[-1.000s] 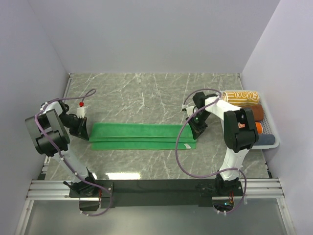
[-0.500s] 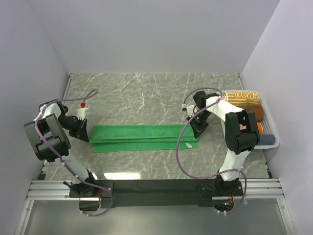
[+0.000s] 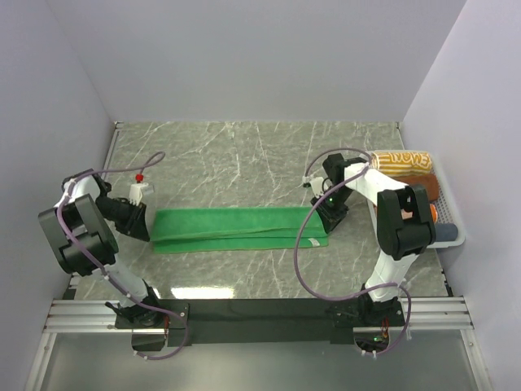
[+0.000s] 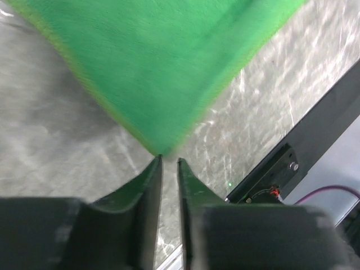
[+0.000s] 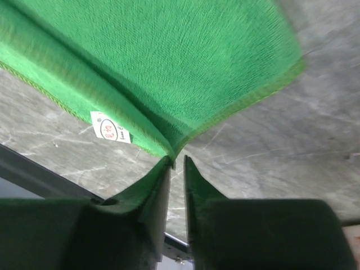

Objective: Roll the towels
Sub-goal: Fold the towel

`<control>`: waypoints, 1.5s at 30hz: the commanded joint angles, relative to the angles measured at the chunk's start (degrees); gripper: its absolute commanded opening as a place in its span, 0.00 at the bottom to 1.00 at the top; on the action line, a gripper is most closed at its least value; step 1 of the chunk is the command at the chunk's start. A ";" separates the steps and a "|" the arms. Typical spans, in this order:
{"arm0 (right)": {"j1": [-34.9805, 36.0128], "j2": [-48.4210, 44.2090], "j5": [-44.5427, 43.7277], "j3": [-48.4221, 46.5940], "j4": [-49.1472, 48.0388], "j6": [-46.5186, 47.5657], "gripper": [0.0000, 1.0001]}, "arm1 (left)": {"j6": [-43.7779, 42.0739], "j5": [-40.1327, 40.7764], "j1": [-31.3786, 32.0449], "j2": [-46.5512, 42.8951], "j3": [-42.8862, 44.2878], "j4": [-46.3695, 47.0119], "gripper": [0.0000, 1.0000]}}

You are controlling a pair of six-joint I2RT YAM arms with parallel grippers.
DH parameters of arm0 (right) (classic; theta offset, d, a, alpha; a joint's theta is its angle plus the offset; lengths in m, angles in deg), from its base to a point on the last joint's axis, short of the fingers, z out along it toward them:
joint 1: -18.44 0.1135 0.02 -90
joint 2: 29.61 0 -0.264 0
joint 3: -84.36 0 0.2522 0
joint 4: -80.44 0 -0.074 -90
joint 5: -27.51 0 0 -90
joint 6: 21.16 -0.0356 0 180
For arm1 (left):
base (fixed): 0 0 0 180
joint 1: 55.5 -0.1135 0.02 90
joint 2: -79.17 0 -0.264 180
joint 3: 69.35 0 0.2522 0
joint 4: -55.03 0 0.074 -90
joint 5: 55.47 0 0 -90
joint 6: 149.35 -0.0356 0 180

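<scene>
Seen from above, the left gripper (image 3: 145,227) has let go of the 9 o'clock end of the green towel (image 3: 236,228). Its wrist camera shows the jaws drawn to a narrow slit, opening just off the towel's corner (image 4: 163,143). The towel lies across the middle of the marble worktop (image 3: 244,155) as a long, narrow band running from 9 o'clock to 3 o'clock. It appears to be folded lengthwise, with layered edges showing along its near side.

At the 3 o'clock end, the right gripper (image 3: 324,217) is likewise opening to let go of a corner of the cloth (image 5: 169,67). The fold meets its fingertips, and the white tag (image 5: 109,128) sits just beside them.

Further toward 3 o'clock, a basket (image 3: 461,235) at the worktop's edge holds rolled towels (image 3: 400,161): a yellow-striped one with orange lettering, then brown, orange and blue-grey ones, packed side by side.

Those towels look finished. The green one seems only to have reached the folding stage. No turn of a roll shows at either end, so it has yet to be rolled and, presumably, placed beside the others.
</scene>
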 commanded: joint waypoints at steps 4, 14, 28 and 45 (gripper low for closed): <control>0.04 -6.50 -0.50 4.34 0.85 6.46 0.33 | -11.77 1.02 -0.36 -6.46 -6.85 -2.74 0.32; 1.09 -8.72 1.70 -1.09 -0.18 2.54 0.33 | -9.25 -4.07 2.53 -12.28 -5.55 -0.99 0.52; 9.00 2.44 -2.17 -6.20 -3.71 1.29 0.33 | 1.30 -5.40 20.55 -20.18 -15.12 17.19 0.69; 9.35 4.03 0.99 -8.22 0.41 3.66 0.00 | 7.10 -0.40 34.97 -19.39 -19.61 29.94 0.57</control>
